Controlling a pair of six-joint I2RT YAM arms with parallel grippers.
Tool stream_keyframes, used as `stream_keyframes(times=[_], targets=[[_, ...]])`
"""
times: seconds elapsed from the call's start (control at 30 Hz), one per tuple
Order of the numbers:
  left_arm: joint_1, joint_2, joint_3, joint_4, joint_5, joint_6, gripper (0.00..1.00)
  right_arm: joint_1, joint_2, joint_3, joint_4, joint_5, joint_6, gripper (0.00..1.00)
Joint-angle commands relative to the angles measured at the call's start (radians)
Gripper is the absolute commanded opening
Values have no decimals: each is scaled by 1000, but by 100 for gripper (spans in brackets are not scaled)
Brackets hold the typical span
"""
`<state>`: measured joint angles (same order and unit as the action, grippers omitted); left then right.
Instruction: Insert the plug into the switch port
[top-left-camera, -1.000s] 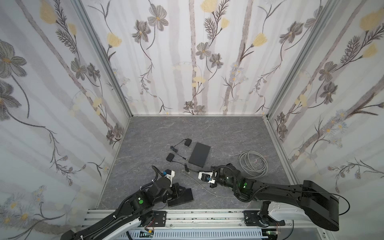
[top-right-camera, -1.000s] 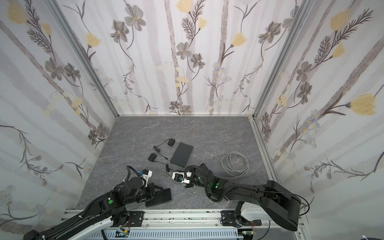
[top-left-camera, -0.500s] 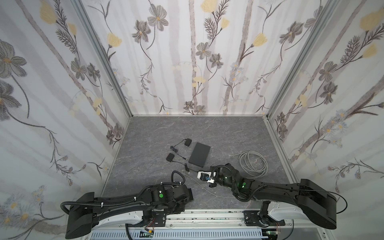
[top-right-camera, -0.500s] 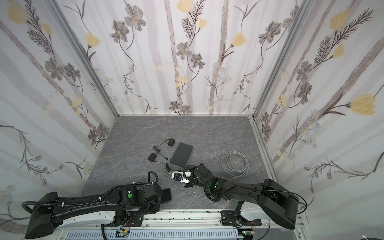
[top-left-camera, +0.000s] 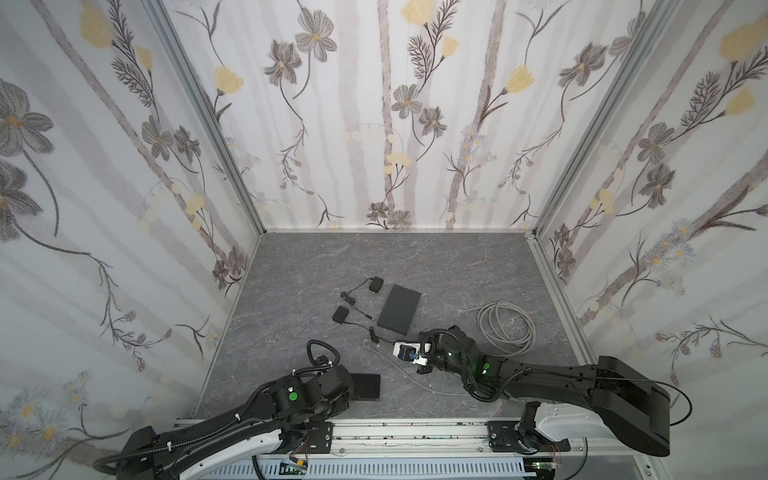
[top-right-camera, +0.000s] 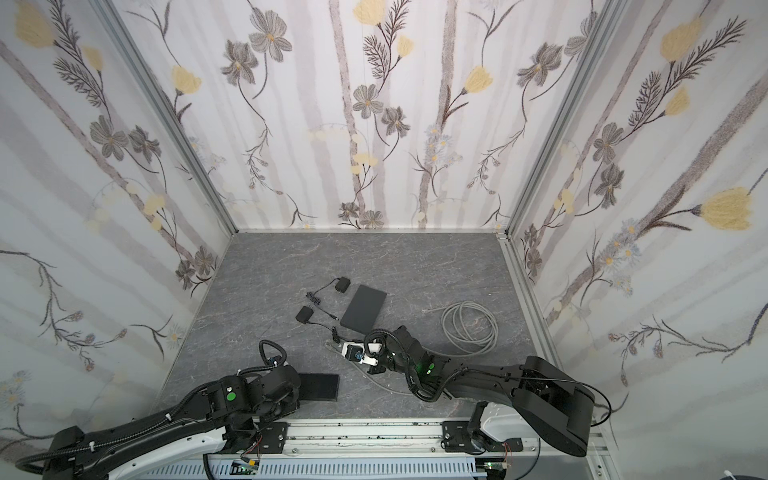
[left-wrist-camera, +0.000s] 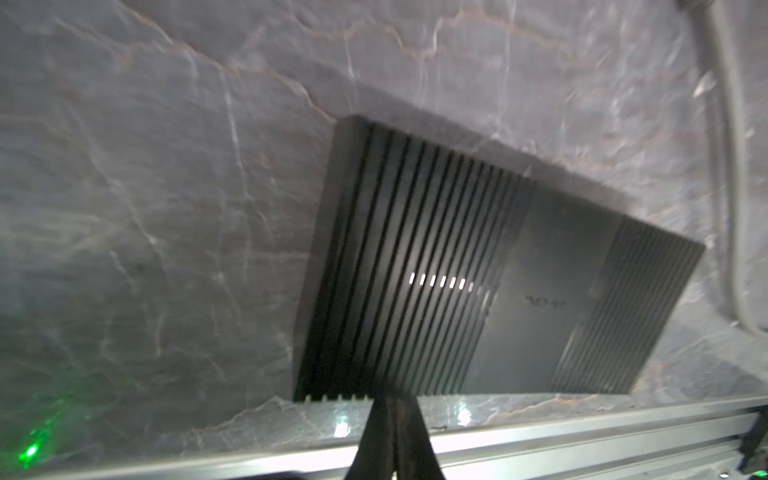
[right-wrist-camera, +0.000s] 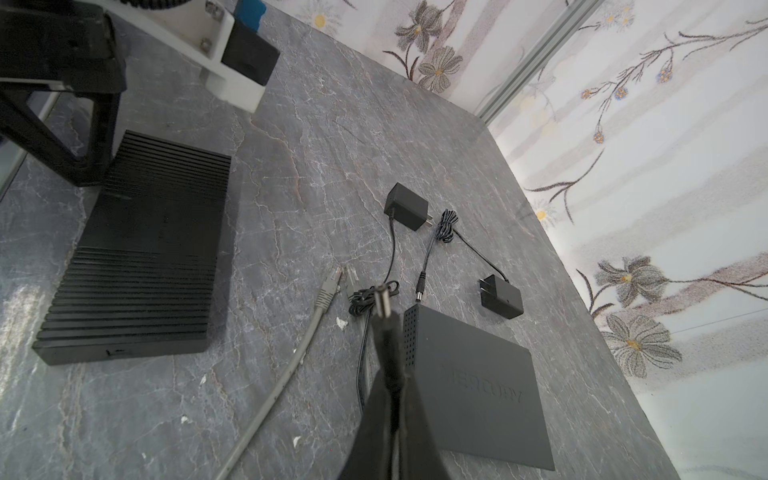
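Our right gripper (right-wrist-camera: 390, 374) has its jaws pressed together on the barrel plug (right-wrist-camera: 382, 305). The plug's metal tip stands clear of the table, just off the near corner of the vented end of the Mercury box (right-wrist-camera: 478, 386). The right arm (top-left-camera: 540, 374) stretches low from the front rail toward that end of the Mercury box. The left gripper (left-wrist-camera: 392, 415) is closed too, with nothing that we can see between its jaws. It is poised at the edge of the ribbed black switch (left-wrist-camera: 478, 282), which lies well apart from the Mercury box, toward the rail and to the left. The left arm (top-left-camera: 249, 411) is folded low along the rail. In both top views the left gripper is buried under its own wrist, and the left arm covers part of the ribbed switch. We can make out a small port in the end face of the switch. The left wrist view is smeared, so the print on the ribbed switch is unreadable. The held plug's cord drops out of sight behind the jaws. A loose second plug (right-wrist-camera: 420, 286) lies just beside the Mercury box's vented end, and a grey network cable (right-wrist-camera: 291, 374) lies near it.
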<state>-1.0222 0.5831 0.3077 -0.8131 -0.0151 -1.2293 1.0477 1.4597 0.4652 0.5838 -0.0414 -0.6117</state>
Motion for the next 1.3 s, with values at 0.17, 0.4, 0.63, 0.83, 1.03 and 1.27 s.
stream_keyframes(times=[0.17,0.4,0.63,0.83,1.03,1.27], targets=[[195,-21,-61,144,30,94,0,58,83,92,-149,-18,-49,0],[220,61,107,52,-62,237,9,113,66,185,-340,-8,183,0],[225,60,87,132,-103,281,39,137,42,169,-464,-100,424,0],[229,138,72,191,-174,327,42,178,78,163,-535,-140,496,0],[237,109,88,142,-257,378,42,234,130,187,-546,-117,539,0],[258,106,64,171,-239,417,44,248,291,274,-607,-137,601,0]])
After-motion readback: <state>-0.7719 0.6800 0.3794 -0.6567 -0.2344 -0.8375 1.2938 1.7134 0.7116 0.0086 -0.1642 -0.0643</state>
